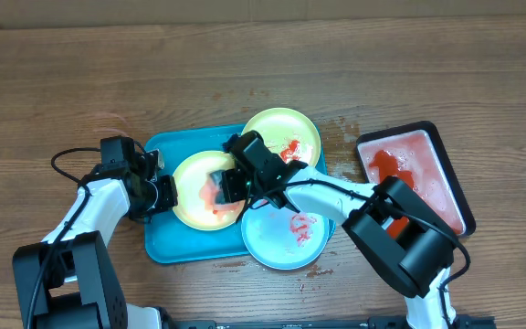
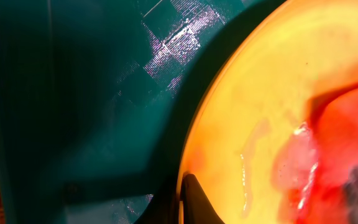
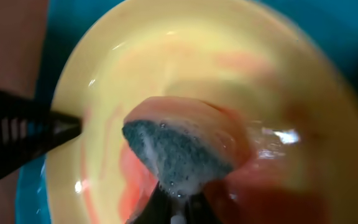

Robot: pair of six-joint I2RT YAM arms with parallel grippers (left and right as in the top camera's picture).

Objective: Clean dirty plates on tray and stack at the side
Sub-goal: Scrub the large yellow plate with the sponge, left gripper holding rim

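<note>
In the overhead view, the turquoise tray lay left of centre on the wooden worktop, with a black tray of red liquid well apart at the right. Three plates sat on the turquoise tray. The left yellow-green plate was in its middle. The far yellow-green plate hung over its far right corner and the pale blue plate over its near right corner, both streaked with red. The left arm reached in from the left, its jaws pinching the left rim of the left yellow-green plate. The right arm stretched across the pale blue plate, its jaws clamped on a sponge pressed to the left yellow-green plate. In the left wrist view, one dark finger lay on the rim of that plate, with the tray beneath and the wet red sponge at the right edge. In the right wrist view, the jaws at the bottom edge gripped the sponge, which had a grey-blue scrub face and a foamy pink body. It rested in the plate, and a black finger of the left arm touched the plate's rim. Red smears ran across the plate's floor.
</note>
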